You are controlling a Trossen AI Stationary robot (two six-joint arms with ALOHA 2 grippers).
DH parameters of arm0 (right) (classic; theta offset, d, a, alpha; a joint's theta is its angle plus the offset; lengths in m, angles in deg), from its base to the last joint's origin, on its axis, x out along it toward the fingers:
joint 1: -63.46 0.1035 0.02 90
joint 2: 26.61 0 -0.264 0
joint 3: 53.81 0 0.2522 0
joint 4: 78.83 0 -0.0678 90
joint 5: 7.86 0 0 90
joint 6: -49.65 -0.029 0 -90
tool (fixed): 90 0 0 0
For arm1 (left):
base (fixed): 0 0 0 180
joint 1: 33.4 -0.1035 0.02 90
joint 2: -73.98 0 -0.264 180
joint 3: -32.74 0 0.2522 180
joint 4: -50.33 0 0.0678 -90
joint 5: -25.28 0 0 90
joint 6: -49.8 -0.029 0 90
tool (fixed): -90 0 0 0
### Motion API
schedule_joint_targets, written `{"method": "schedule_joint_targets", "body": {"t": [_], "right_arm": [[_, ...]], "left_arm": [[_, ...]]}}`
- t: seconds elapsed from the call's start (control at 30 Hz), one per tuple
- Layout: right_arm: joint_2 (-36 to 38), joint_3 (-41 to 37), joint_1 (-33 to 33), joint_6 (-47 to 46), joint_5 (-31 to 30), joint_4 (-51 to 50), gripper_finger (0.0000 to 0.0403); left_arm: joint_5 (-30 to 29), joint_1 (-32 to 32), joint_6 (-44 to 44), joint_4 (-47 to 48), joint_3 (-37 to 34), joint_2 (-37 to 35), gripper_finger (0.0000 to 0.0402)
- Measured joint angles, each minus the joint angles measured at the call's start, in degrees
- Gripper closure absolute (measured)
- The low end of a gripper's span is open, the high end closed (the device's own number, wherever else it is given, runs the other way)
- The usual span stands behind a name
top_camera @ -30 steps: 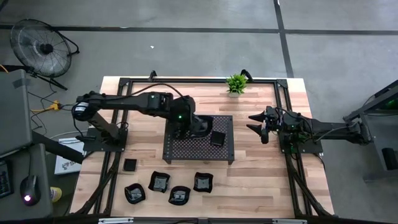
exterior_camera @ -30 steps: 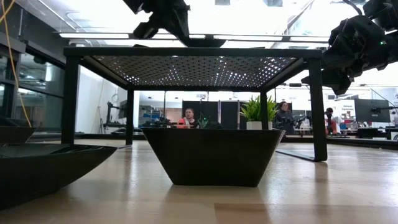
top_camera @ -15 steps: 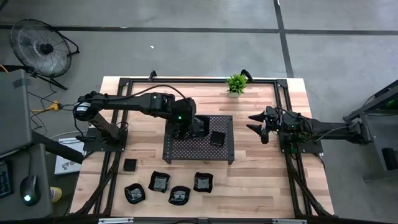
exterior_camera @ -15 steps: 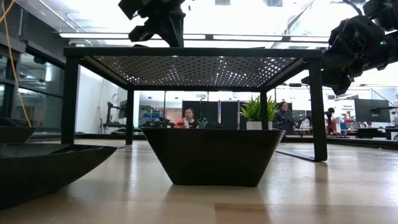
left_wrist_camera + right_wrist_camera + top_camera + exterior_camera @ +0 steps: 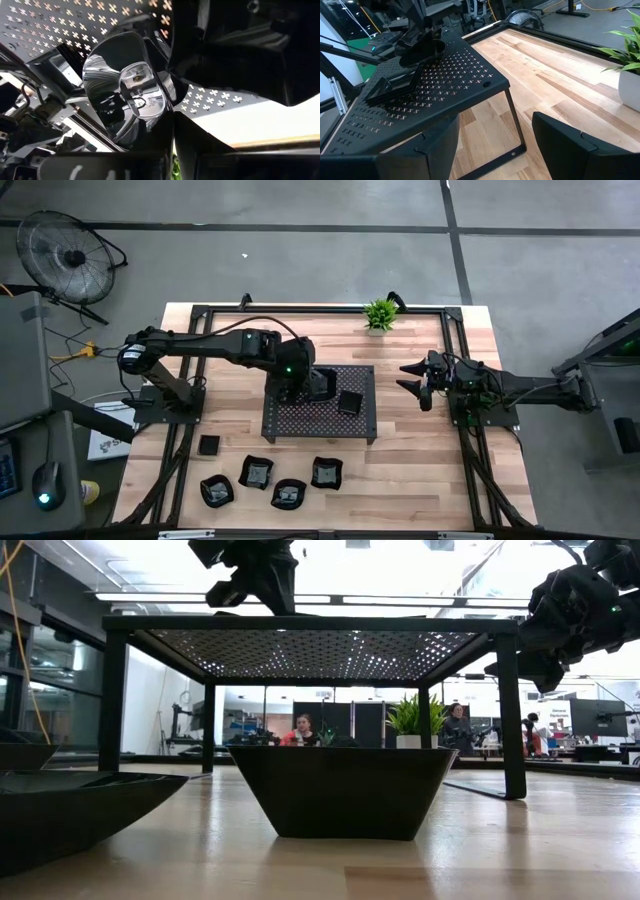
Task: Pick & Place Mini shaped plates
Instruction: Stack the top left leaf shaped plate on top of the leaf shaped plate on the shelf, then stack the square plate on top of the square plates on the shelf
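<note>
My left gripper (image 5: 304, 386) reaches over the dark perforated tray (image 5: 300, 422) and is shut on a glossy black rounded mini plate (image 5: 322, 385), which fills the left wrist view (image 5: 125, 85). A square mini plate (image 5: 350, 402) lies on the tray's right part. Several more mini plates lie on the near-left table, among them a wavy one (image 5: 257, 473) and a small square one (image 5: 208, 445). My right gripper (image 5: 410, 378) waits open, right of the tray. My left gripper pinches the rounded plate by its rim (image 5: 167, 91) between the two shut fingers. The fingers slant down from the table's left. The plate (image 5: 422, 52) sits low over the tray's middle; whether its underside rests on the tray I cannot tell.
A small green plant (image 5: 380, 313) stands at the far edge. The tray stands on legs (image 5: 510, 710), with a plate (image 5: 340, 790) in front of it in the low view. Bare wood lies right of the tray and at the near right.
The plate in my left gripper has sunk toward the tray: in the low view its edge stood above the tray's front rim a second ago and no longer shows. My left gripper has tipped slightly and stayed in place.
</note>
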Motion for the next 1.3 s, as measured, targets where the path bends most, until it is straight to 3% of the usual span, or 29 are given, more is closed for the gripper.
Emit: {"method": "schedule_joint_targets", "body": {"t": [0.57,0.93,1.3], "right_arm": [[0.0,0.0,0.0,0.0,0.0,0.0,0.0157],[0.0,0.0,0.0,0.0,0.0,0.0,0.0157],[0.0,0.0,0.0,0.0,0.0,0.0,0.0157]], "left_arm": [[0.8,0.0,4.1,-0.2,0.1,0.6,0.0393],[-0.8,0.0,6.5,-0.4,0.1,0.6,0.0304],[-8.5,1.7,5.4,-5.2,0.0,0.6,0.0290]]}}
